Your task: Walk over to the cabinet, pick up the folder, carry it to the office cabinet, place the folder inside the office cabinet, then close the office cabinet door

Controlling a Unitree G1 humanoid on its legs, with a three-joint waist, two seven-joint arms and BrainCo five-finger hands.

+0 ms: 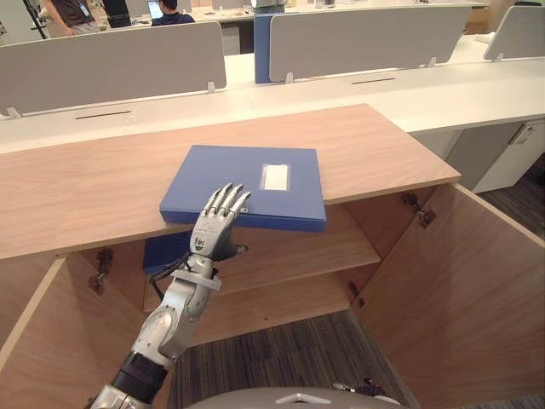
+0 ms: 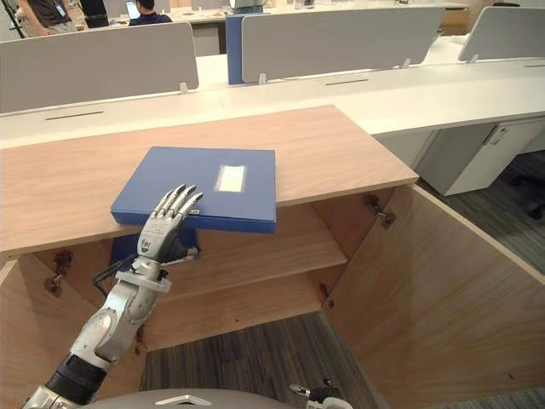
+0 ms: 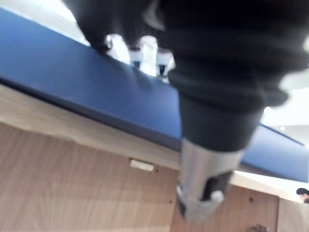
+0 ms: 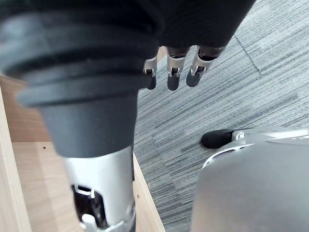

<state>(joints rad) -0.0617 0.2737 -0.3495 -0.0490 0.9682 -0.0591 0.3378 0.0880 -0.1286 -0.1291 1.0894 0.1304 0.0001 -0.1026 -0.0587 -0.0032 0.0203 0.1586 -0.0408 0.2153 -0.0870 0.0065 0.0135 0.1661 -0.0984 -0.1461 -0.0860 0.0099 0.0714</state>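
Clerk: Folder (image 1: 255, 183), blue, one item, white label (image 1: 275, 177) on the cover. Location?
Checker: Flat on the wooden top of the cabinet (image 1: 85, 187). Its near edge juts past the front lip, over the open interior.
Clerk: Left hand (image 1: 213, 228), state?
Checker: Fingers (image 1: 223, 201) straight, laid on top of the folder at its near edge, a little left of the middle. The thumb sticks out sideways just under the folder's front edge.
Clerk: Right hand (image 4: 174, 77)?
Checker: Hanging low over grey carpet (image 4: 241, 87), fingers loose and nearly straight, holding nothing.
Clerk: Cabinet fittings?
Checker: Right door (image 1: 460, 290) and left door (image 1: 30, 332) both swung open. One shelf (image 1: 298, 247) inside carries a second blue item (image 1: 166, 251), which sits below the left hand and is partly hidden by it.
Clerk: Surroundings?
Checker: White desks (image 1: 443, 94) with grey partitions (image 1: 111, 64) stand behind the cabinet. People (image 1: 174, 10) are far back.
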